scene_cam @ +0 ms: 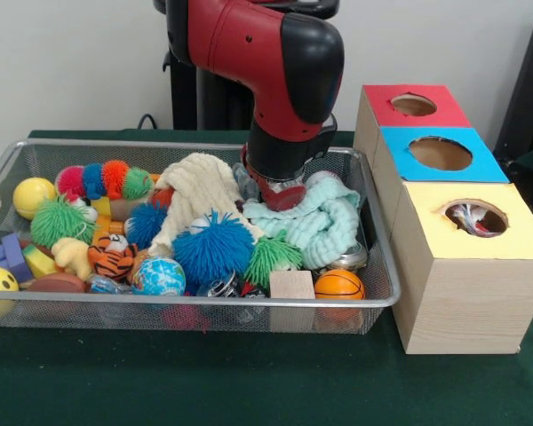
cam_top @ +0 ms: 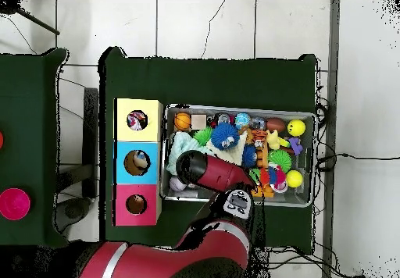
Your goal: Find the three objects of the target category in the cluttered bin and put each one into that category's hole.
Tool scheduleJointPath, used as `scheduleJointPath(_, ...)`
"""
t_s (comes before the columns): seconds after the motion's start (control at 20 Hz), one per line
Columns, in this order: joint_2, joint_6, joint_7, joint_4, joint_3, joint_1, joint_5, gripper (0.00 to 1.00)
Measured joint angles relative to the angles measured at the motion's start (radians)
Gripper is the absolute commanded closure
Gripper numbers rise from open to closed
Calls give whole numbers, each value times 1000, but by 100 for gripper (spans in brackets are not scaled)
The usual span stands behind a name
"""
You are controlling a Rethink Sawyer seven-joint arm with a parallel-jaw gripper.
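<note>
Bin [scene_cam: 386,297] of wire mesh on the green desk [scene_cam: 249,382], filled with toys; places below are given relative to this bin. My arm [scene_cam: 266,53] comes down into its back part, near the boxes, and my tool [scene_cam: 280,191] is sunk among the cloths there, against the mint knitted cloth [scene_cam: 315,226]. The tool is ordered shut, but the mint cloth hides the tips, so I cannot tell whether it has hold of anything.

Beside the tool, toward the bin's centre, lies a cream knitted cloth [scene_cam: 200,191]. In front of it sit a blue spiky ball [scene_cam: 213,250] and a green spiky ball [scene_cam: 271,257]. Along the bin's front wall are a globe ball [scene_cam: 158,277], a wooden cube [scene_cam: 291,285] and a small basketball [scene_cam: 339,285]. At the end far from the boxes are a yellow ball [scene_cam: 33,196], a second green spiky ball [scene_cam: 60,222], a tiger toy [scene_cam: 113,256] and a many-coloured caterpillar [scene_cam: 102,180].

Just outside the bin's other end stands a row of three wooden boxes, each with a round hole on top: yellow box [scene_cam: 475,217], blue box [scene_cam: 440,153] and red box [scene_cam: 413,105]. In the overhead view something lies inside the yellow box's hole [cam_top: 137,119] and the blue box's hole [cam_top: 137,162]; what these are cannot be made out.
</note>
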Motion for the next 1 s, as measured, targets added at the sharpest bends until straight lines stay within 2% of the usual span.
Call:
scheduleJointPath(0.35,-2,37,0,-15,-6,2,-11,100)
scheduleJointPath(0.65,-24,163,0,-61,-20,2,-36,100)
scheduleJointPath(0.75,-44,239,0,-89,-27,0,-40,100)
scheduleJointPath(1.0,-82,328,0,-128,-33,-7,-41,100)
